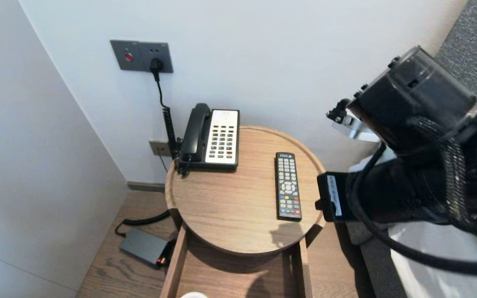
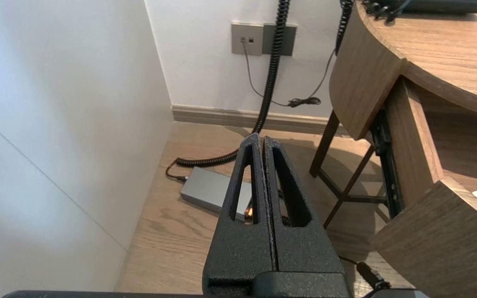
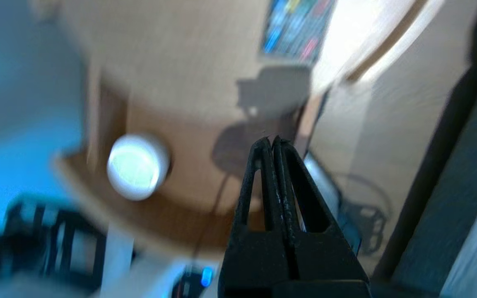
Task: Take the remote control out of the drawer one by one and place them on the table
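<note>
A black remote control [image 1: 287, 186] lies on the right side of a round wooden bedside table [image 1: 230, 231], and a black-and-white desk phone [image 1: 211, 138] stands at its back left. Under the tabletop an open drawer [image 1: 175, 265] holds a round white object [image 3: 138, 166]. My right arm [image 1: 420, 165] hangs at the table's right edge. Its gripper [image 3: 271, 141] is shut on nothing, above the drawer and clear of the remote [image 3: 294, 29]. My left gripper [image 2: 260, 138] is shut and empty, low at the table's left, pointing at the floor.
A grey power box [image 2: 209, 192] with a coiled black cable [image 2: 269, 78] lies on the wooden floor near the left wall. The cable runs up to a wall socket [image 1: 141, 56]. The drawer front [image 2: 441, 236] juts out beside my left gripper. A grey bed edge [image 1: 470, 45] stands on the right.
</note>
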